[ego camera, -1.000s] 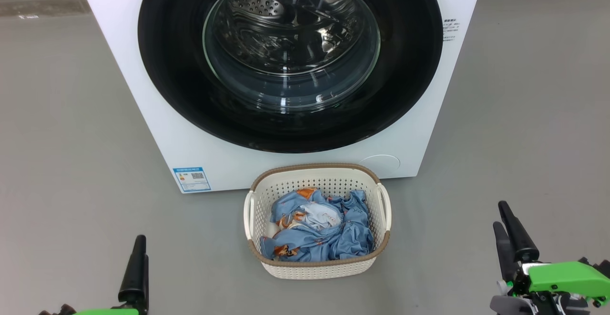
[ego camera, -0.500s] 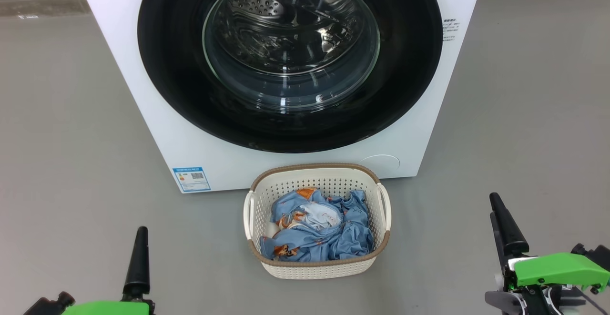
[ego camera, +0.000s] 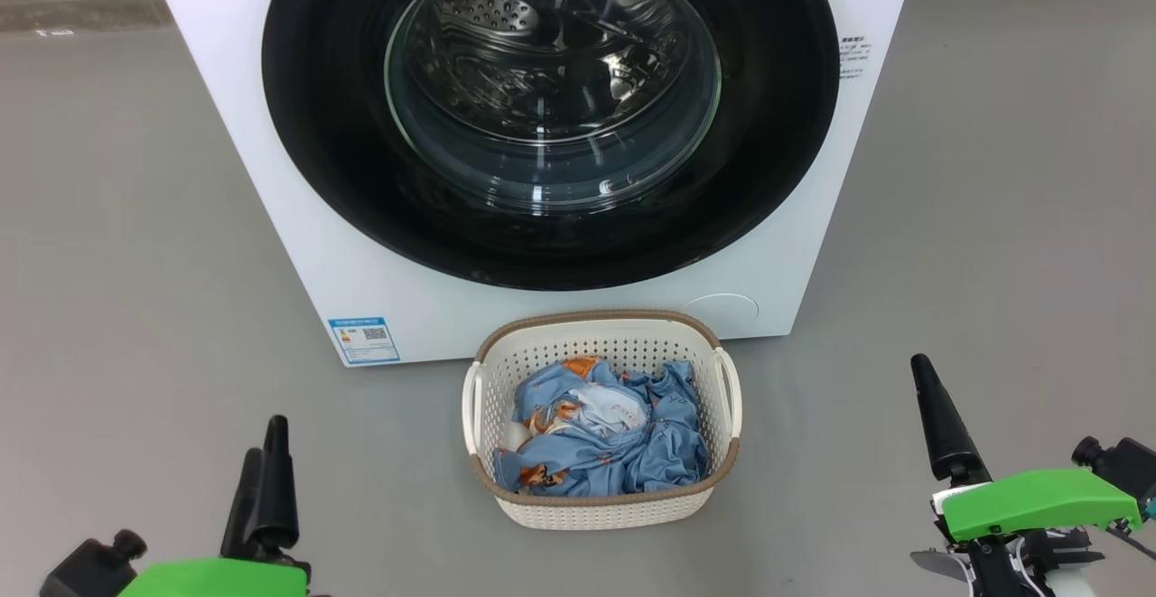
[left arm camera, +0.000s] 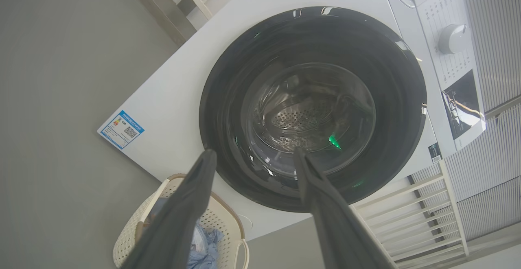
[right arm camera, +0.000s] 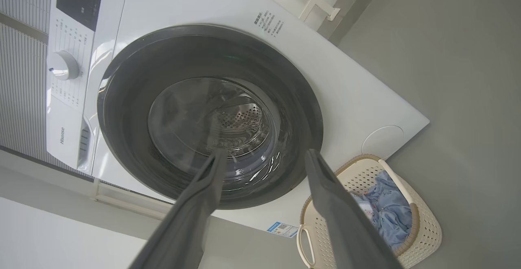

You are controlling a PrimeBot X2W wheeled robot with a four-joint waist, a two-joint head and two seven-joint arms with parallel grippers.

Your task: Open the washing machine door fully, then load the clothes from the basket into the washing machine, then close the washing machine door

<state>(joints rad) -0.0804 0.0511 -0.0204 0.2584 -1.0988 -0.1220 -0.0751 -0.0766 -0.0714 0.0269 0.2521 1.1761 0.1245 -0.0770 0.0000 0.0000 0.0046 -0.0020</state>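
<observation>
The washing machine door [ego camera: 551, 118] is shut, so the clothes [ego camera: 605, 434] wait in the basket [ego camera: 596, 319] just in front of it. The left hand [left arm camera: 254, 153] and the right hand [right arm camera: 264, 155] are both spread and empty, low at each side, ready to reach.

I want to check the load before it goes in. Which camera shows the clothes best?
The head view: the clothes lie in full sight from above in the basket. The right wrist view shows part of them at an angle; the left wrist view, just a blue scrap.
</observation>
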